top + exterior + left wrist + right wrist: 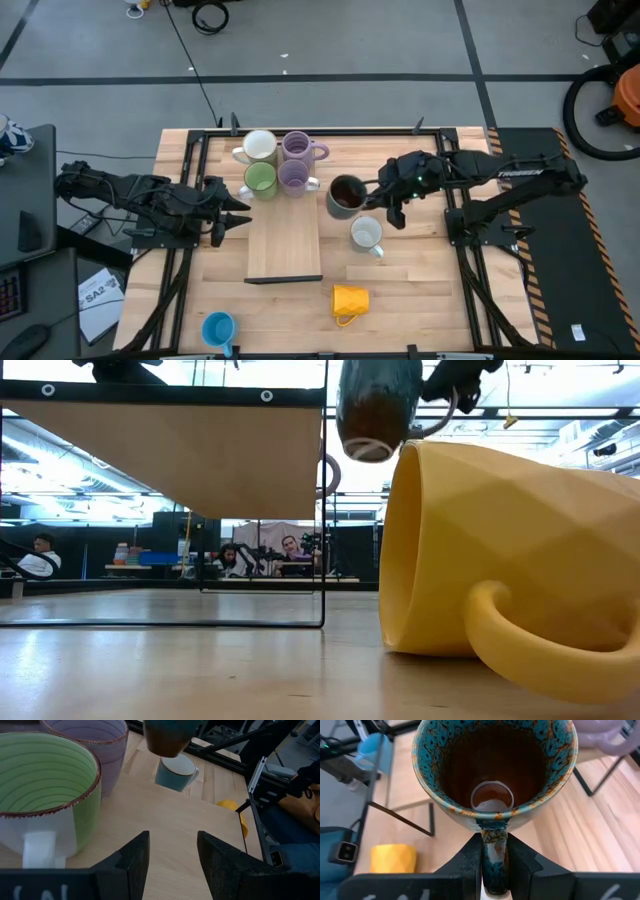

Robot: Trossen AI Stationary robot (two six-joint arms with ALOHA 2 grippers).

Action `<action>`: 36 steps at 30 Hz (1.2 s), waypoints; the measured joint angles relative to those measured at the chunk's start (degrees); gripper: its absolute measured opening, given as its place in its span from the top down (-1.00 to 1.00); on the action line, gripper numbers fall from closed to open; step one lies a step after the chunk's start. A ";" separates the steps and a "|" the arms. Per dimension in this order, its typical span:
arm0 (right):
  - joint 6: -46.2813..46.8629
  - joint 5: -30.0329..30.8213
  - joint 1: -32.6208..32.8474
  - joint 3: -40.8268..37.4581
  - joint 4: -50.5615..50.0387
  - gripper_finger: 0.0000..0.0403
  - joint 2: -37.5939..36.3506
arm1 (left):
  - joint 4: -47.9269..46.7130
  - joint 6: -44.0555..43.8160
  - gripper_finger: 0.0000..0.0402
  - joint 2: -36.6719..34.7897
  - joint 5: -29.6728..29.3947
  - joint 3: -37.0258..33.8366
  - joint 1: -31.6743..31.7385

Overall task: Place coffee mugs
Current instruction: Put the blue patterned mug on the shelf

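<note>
Worktop: pale wood worktop (400, 290) inside a black frame, grey floor around; lighter raised board (285, 245) mid-left with mugs at its far end.
Left gripper: left gripper (232, 212) waits at the board's left edge, jaws open and empty; green mug (260, 180) just beyond it.
Blue mug: blue mug (218, 328) upright near the front edge, left side, well apart from the rest.
Placed group: white mug (258, 147), green mug, two purple mugs (296, 146) (293, 176) packed two by two, touching or nearly so.
Dark mug: dark mug (346, 195) held off the surface by the right gripper (495, 870), jaws closed on its handle; just right of the group, between it and the second white mug (366, 234).
Yellow mug: yellow mug (350, 300) on its side near the front, right of the board.
Risk 1: grip is on the handle only, so the mug could swing or slip down if moved fast.
Risk 2: spot next to the nearer purple mug is tight; coming in low could knock it and shift the group.
Risk 3: second white mug sits close under the right arm; a dip could clip it.
Risk 4: board edge is a tall drop; setting down across it would tip the mug.
Open room: bare board toward the front; bare wood at front right and behind the right arm; frame rails close on both sides.
</note>
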 joint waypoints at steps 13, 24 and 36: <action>1.54 2.23 6.23 0.07 11.67 0.67 5.80 | 0.11 -0.02 0.14 0.00 0.00 0.00 0.00; -0.67 3.21 6.17 0.07 19.19 0.66 12.45 | 0.15 -0.06 0.14 0.00 0.00 0.00 -0.02; -3.98 3.20 5.05 0.04 24.24 0.66 16.94 | 0.20 -0.09 0.14 0.00 0.00 0.00 -0.01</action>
